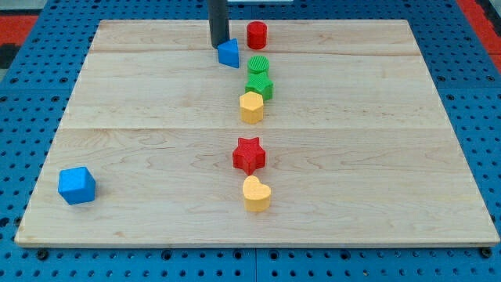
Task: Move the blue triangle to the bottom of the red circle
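Here my tip (218, 45) touches the blue triangular block (228, 53) at its ten o'clock side; I carry no jaws, only a straight dark rod. The triangle lies at about seven o'clock of the red cylindrical block (257, 35), near it but apart. A short nudge toward three o'clock should seat it beneath the circle, though the green ribbed round block (258, 64) sits just beside that spot, so I judge the push must be gentle. The pale wooden board (141, 102) has its top edge close; open room lies toward nine o'clock.
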